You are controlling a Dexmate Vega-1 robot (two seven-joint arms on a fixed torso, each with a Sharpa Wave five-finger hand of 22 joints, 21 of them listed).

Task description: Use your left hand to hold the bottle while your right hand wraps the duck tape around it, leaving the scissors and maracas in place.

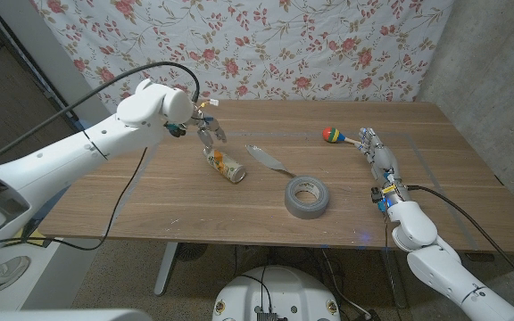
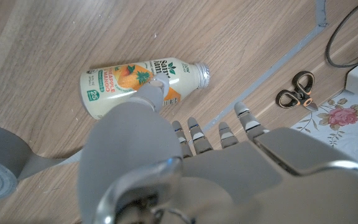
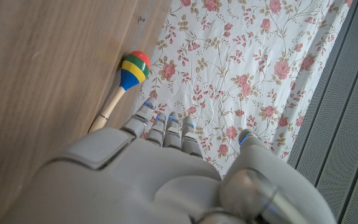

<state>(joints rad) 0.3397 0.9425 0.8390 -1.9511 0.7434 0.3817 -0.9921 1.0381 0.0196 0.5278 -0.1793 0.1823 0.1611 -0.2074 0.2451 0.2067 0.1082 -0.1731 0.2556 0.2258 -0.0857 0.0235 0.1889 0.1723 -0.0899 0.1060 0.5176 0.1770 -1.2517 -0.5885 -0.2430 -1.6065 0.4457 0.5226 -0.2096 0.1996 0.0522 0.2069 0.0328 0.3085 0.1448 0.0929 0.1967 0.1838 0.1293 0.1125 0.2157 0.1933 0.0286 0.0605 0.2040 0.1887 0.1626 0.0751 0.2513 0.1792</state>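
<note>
**A:** At the table's left-centre, the bottle [image 1: 226,166] lies on its side, cap end toward the back, label up. It is not held by anything.

**B:** And your left hand?

**A:** Your left hand [image 1: 209,131] hangs just above and behind the bottle, fingers apart and pointing down, nothing in them. In the left wrist view one fingertip sits over the label; I cannot tell whether it touches.

**B:** The tape?

**A:** The duck tape [image 1: 307,196] lies flat near the table's front, to the right of the bottle. A loose grey strip [image 1: 268,160] runs from the roll toward the bottle, and its end lies near the bottle, not on it.

**B:** Right side?

**A:** Your right hand [image 1: 377,152] hovers well above the right of the table with its fingers stretched out together, holding nothing, well apart from the roll. The maraca [image 1: 337,136] lies lower down than its fingertips. The scissors [image 2: 296,91] show in the left wrist view, lying apart from the bottle.

**B:** Step in hand?

**A:** My reading: the first one, reaching for the bottle. No wrapping has begun.

**B:** Next move calls for?

**A:** Lower your left hand and close around the bottle's body, leaving the label band free for tape. Then bring your right hand to the strip's end, steering clear of the maraca.
</note>
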